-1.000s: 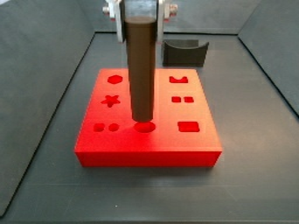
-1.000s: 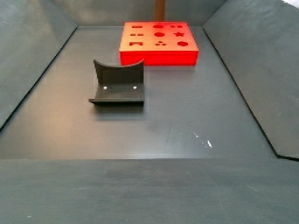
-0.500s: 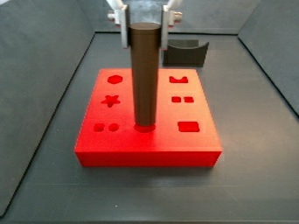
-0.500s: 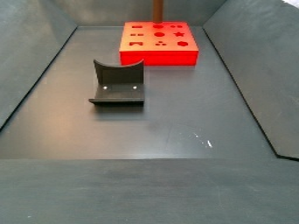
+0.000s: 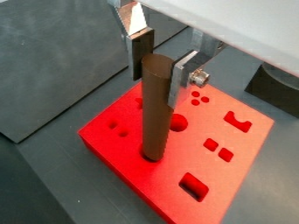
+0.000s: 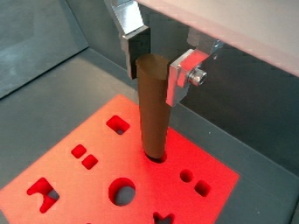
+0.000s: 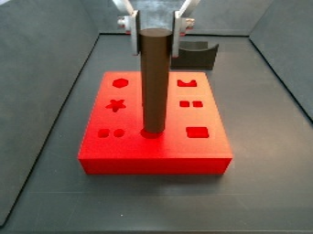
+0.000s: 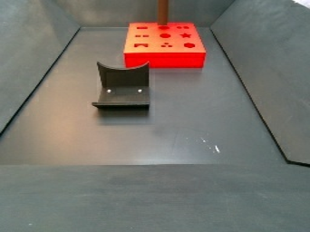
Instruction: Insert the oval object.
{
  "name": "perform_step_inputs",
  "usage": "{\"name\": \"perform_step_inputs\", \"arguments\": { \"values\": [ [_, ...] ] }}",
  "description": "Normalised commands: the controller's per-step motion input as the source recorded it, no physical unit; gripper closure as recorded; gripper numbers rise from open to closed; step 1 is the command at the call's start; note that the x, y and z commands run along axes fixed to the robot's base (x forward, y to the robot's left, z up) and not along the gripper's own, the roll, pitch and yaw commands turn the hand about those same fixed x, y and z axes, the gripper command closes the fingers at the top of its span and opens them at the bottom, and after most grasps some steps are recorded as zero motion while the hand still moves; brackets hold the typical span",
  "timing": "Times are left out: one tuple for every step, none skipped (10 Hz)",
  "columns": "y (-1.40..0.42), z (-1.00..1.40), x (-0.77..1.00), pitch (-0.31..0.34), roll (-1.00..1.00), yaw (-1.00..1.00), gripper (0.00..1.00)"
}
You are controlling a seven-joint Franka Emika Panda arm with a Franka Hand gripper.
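Observation:
The oval object is a tall dark-brown peg [image 7: 153, 82]. It stands upright with its lower end at the mouth of the front middle hole of the red block [image 7: 196, 155]. My gripper [image 7: 154, 35] is over the peg's top, with a silver finger on each side pressing on it, so it is closed. Both wrist views show the peg [image 5: 155, 105] [image 6: 152, 105] between the fingers [image 5: 184, 83] [image 6: 183, 79], above the block [image 5: 117, 144] [image 6: 82, 188]. In a side view the block [image 8: 169, 56] lies at the far end, and only the peg's lower part [image 8: 164, 11] shows.
The red block has several other shaped holes, among them a star [image 7: 117, 105] and a square [image 7: 199, 132]. The dark fixture [image 8: 121, 86] stands on the grey floor apart from the block, and it also shows behind the block [image 7: 196, 53]. Grey walls enclose the floor.
The peg has come down from just above the block to the mouth of the front middle hole. The fingers still grip its top.

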Motion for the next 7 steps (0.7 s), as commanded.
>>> {"name": "perform_step_inputs", "arguments": {
  "values": [
    [-0.01,-0.06,0.0,0.0,0.0,0.0,1.0],
    [0.0,-0.09,0.05,0.0,0.0,0.0,1.0],
    [0.0,-0.17,0.15,0.0,0.04,0.0,1.0],
    [0.0,-0.19,0.08,0.0,0.05,0.0,1.0],
    [-0.01,-0.2,0.02,0.0,0.03,0.0,1.0],
    [0.0,-0.2,0.01,0.0,0.03,0.0,1.0],
    [-0.02,-0.21,0.0,0.0,0.04,0.0,1.0]
  ]
}}
